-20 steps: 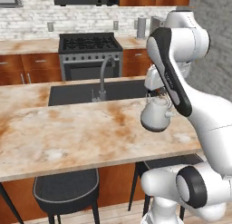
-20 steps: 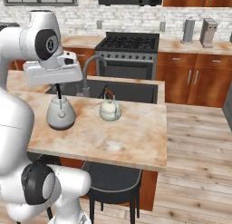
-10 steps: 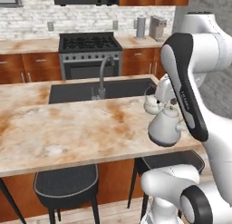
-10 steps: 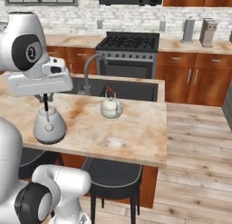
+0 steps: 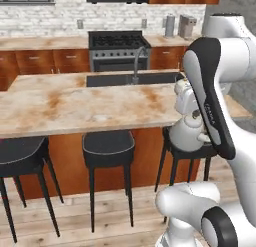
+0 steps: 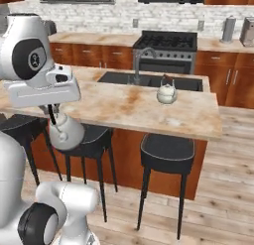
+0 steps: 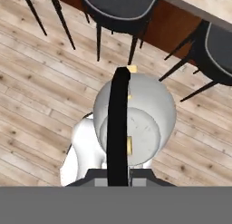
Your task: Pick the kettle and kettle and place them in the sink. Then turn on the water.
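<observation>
While hanging at the left of the right base view, the gripper (image 6: 51, 108) pinches the black-handled kettle (image 6: 66, 132) above the floor in front of the stools; farther right, the second kettle (image 6: 166, 92) stands on the counter (image 6: 119, 105) beside the sink (image 6: 149, 81).

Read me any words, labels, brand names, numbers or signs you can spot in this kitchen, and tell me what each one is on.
None: no readable text.
The arm link carries a small dark marking along its side, too small and blurred to read.
The two kettles, one carried and one on the counter, show no label, nor do the stove or the canisters.
</observation>
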Controlling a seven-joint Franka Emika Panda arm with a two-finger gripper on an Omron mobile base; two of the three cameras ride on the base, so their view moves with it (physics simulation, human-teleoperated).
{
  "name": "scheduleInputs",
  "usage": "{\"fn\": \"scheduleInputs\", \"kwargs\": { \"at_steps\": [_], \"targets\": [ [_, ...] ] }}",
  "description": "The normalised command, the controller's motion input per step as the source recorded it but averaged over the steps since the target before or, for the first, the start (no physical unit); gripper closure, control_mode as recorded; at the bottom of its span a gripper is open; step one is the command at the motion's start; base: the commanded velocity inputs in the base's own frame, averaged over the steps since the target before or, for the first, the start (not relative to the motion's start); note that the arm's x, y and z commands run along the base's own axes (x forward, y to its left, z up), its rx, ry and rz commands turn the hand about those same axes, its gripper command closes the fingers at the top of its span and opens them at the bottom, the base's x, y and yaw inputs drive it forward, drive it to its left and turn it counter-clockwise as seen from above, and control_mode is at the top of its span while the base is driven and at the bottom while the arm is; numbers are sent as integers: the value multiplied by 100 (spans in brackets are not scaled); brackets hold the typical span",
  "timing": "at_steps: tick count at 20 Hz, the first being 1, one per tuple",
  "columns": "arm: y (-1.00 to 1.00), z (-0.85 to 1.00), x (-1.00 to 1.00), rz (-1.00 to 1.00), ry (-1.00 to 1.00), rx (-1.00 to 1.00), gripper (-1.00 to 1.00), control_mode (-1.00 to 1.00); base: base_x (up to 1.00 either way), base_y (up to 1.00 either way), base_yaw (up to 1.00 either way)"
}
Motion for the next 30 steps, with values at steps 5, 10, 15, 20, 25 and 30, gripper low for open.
{"fn": "scheduleInputs", "kwargs": {
  "at_steps": [5, 10, 15, 20, 25, 30],
  "targets": [
    [0, 0, 0, 0, 0, 0, 100, 100, -51, 100, 62],
    [0, 0, 0, 0, 0, 0, 100, 100, -17, 77, 85],
    [0, 0, 0, 0, 0, 0, 100, 100, 0, 38, 82],
    [0, 0, 0, 0, 0, 0, 100, 100, 0, 29, 79],
    [0, 0, 0, 0, 0, 0, 100, 100, 53, 45, 62],
    [0, 0, 0, 0, 0, 0, 100, 100, 100, 19, 20]
  ]
}}
